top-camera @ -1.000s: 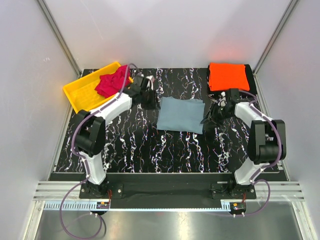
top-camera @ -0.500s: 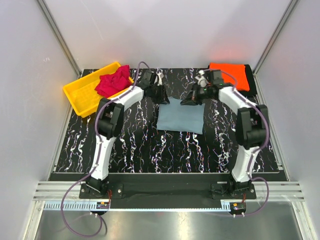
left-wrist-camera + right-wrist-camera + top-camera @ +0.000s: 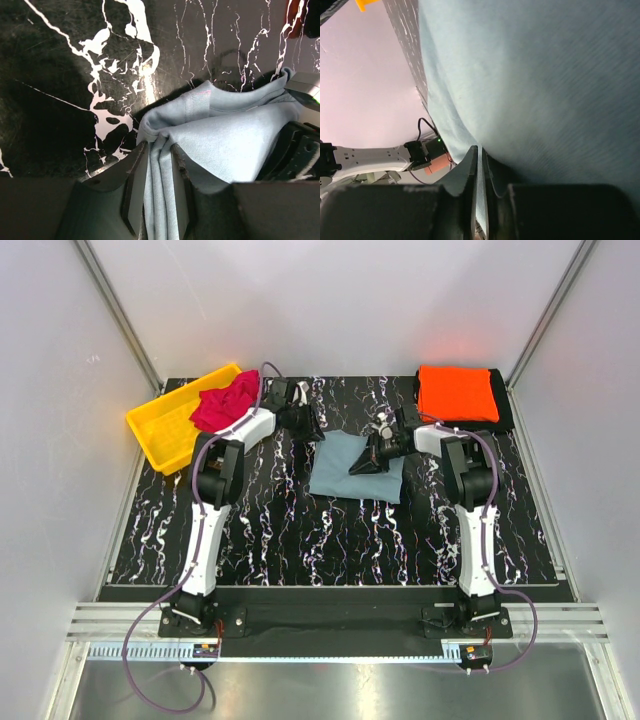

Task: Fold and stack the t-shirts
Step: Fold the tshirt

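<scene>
The grey-blue t-shirt [image 3: 345, 478] lies partly folded in the middle of the black marbled table. My left gripper [image 3: 313, 430] is at its far left corner, shut on a bunch of the cloth; the left wrist view shows folds of the shirt [image 3: 235, 135] pinched between the fingers [image 3: 135, 175]. My right gripper [image 3: 358, 468] is over the shirt's middle, shut with no cloth in it. The orange t-shirt [image 3: 457, 392] lies folded at the far right. The crimson t-shirt [image 3: 225, 403] is crumpled in the bin at the far left.
A yellow plastic bin [image 3: 160, 425] stands at the far left corner of the table [image 3: 260, 530]. Grey walls close in the left, right and far sides. Both arms stretch from the near edge to the far half.
From a flat shirt with both grippers beside it, both grippers went to its far edge but only the left closed on it. The right gripper has now moved left and nearer, over the shirt, without cloth.
</scene>
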Robot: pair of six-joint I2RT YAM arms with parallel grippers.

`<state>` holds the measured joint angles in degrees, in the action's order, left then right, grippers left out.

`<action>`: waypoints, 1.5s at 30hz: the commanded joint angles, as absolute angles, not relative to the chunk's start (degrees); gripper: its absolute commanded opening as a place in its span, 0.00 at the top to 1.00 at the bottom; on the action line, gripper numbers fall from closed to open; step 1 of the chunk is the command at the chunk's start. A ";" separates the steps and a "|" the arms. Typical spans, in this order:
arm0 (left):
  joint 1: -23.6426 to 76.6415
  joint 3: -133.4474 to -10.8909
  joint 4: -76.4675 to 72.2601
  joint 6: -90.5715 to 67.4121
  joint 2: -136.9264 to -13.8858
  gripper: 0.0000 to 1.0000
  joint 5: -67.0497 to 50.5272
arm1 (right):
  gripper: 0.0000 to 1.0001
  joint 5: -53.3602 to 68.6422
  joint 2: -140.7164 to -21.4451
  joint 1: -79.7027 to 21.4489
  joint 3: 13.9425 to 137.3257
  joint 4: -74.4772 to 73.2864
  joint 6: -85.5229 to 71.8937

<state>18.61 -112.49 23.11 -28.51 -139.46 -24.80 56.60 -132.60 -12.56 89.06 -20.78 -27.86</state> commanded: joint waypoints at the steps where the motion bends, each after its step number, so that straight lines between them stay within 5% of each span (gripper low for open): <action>1: 18.46 -114.26 22.24 -27.86 -139.84 0.69 -24.70 | 0.86 56.34 -127.01 -12.13 90.00 -20.83 -26.54; 9: 18.37 -111.80 22.50 -26.90 -137.37 0.67 -24.70 | 0.85 54.85 -118.30 -12.48 81.94 -20.74 -25.58; 22: 17.32 -114.08 25.04 -25.84 -141.41 0.66 -24.96 | 0.84 51.33 -122.00 -9.67 73.48 -19.42 -21.00; 33: 16.08 -116.72 29.79 -22.68 -132.48 0.62 -26.28 | 0.75 47.56 -106.36 -6.60 68.47 -21.62 -24.96; 45: 25.65 -91.95 25.59 -23.46 -111.64 0.62 -21.53 | 0.76 40.61 -109.51 -2.73 64.51 -22.41 -22.76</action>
<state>20.78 -97.69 29.45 -23.77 -115.70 -23.00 43.40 -107.61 -2.90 63.42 -22.24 -23.92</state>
